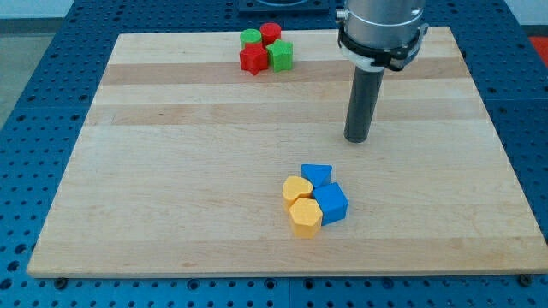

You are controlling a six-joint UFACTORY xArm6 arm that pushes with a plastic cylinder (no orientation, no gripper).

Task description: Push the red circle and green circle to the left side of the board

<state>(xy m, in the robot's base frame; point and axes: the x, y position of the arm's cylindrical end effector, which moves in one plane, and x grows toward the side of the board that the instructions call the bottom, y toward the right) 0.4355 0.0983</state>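
Note:
The red circle (271, 33) and the green circle (250, 38) sit side by side near the board's top edge, a little left of centre. Just below them are a red star-like block (253, 59) and a green star-like block (280, 56), all four packed together. My tip (356, 139) stands on the board right of centre, well to the right of and below this cluster, touching no block.
Lower on the wooden board (171, 171), below my tip, a second cluster holds a blue block (316, 175), a blue cube (331, 204), a yellow heart-like block (297, 189) and a yellow hexagon (305, 217).

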